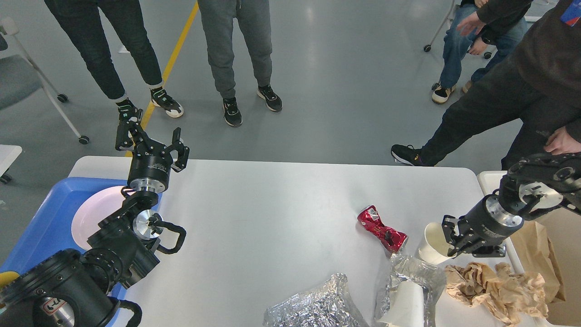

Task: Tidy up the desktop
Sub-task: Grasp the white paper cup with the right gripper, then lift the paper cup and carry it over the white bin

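Right gripper point(449, 238) is at the right side of the desktop point(272, 218), fingers closed against the rim of a white paper cup point(431, 243); looks clamped on the cup's near edge, cup tilted with its mouth facing up and toward the gripper. Left gripper point(152, 141) is raised over the far left corner of the desktop, fingers spread wide, nothing in it.

Desktop is the big white tabletop filling the middle of the view, mostly bare in the centre. Crushed red can point(382, 228) lies on its side just left of the cup, near but apart from it. Crumpled foil point(313, 306) sits at the near edge; a second foil piece point(415, 279) right of it is under another white cup point(406, 304) lying on its side. Crumpled brown paper point(497, 286) lies just below the right gripper, at the desktop's right near corner. Cream bin point(488, 181) stands beside the desktop's right edge, brown paper bag point(538, 254) in it.

Blue tray point(45, 222) sits at the left edge of the desktop with a pink plate point(93, 213) in it, partly hidden by the left arm. People's legs stand on the grey floor beyond the table.
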Available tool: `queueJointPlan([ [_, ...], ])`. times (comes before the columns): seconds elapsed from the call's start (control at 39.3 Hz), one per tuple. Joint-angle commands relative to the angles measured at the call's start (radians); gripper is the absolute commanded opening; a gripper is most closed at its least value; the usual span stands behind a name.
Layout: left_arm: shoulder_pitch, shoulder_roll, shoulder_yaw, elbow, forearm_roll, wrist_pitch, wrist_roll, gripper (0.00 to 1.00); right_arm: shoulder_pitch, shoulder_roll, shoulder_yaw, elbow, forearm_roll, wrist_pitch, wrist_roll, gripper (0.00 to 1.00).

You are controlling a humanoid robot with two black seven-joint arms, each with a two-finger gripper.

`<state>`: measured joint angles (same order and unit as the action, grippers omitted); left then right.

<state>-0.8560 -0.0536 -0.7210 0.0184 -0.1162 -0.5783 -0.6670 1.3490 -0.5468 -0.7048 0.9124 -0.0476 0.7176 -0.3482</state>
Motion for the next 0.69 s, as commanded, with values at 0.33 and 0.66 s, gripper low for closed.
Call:
queueJointPlan([
  [0.33,0.0,0.0,0.0,0.0,0.0,0.0,0.0,0.97,0.421,-0.133,-0.091,0.003,0.104,0.242,-0.003,0.0],
  [0.66,0.0,0.0,0.0,0.0,0.0,0.0,-0.002,0.97,0.677,-0.196,-0.265,-0.004,0.089,0.242,-0.005,0.0],
])
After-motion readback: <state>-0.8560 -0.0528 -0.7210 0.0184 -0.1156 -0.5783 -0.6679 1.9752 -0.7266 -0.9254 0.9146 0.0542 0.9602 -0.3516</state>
